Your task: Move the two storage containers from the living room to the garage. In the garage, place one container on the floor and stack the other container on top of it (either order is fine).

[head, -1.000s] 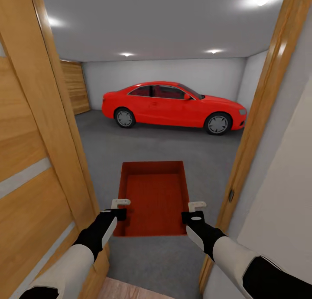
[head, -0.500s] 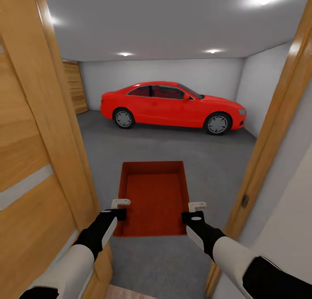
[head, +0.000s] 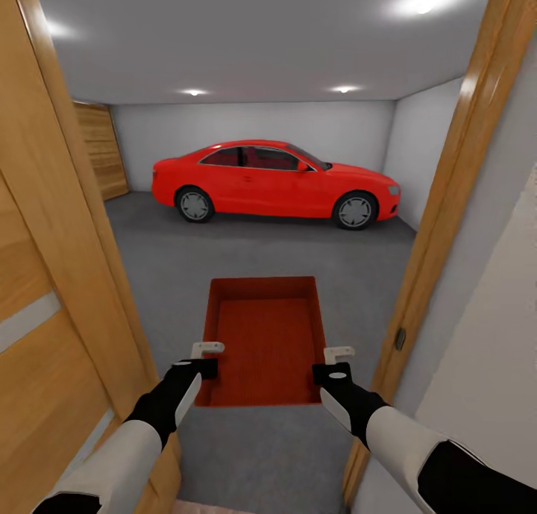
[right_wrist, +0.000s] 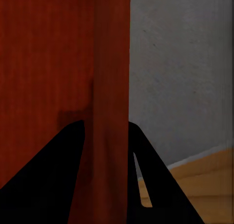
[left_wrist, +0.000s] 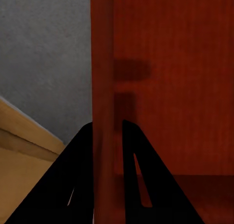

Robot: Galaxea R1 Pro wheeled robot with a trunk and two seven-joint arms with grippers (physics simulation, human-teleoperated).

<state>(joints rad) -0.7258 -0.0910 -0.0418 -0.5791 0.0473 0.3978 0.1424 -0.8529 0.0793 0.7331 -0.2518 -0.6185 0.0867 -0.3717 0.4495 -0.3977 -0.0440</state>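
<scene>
One orange-red storage container (head: 265, 335) hangs level in front of me, open top up, carried between both arms in the doorway. My left gripper (head: 203, 357) is shut on its left wall near the near corner. That wall (left_wrist: 103, 112) runs between the black fingers (left_wrist: 78, 175) in the left wrist view. My right gripper (head: 334, 363) is shut on the right wall, and the right wrist view has that wall (right_wrist: 111, 87) pinched between its fingers (right_wrist: 144, 175). Beyond lies the garage with its dark grey floor (head: 179, 268).
A wooden door (head: 45, 298) stands open close at my left, and the wooden door frame (head: 440, 215) with a pale wall is close at my right. A red car (head: 272, 182) is parked across the back of the garage. Wooden-plank doors (head: 97, 152) fill the far left.
The whole view has shifted, turning a little to the right, so the car and frame sit further left. Both grippers and the container keep the same place in the picture.
</scene>
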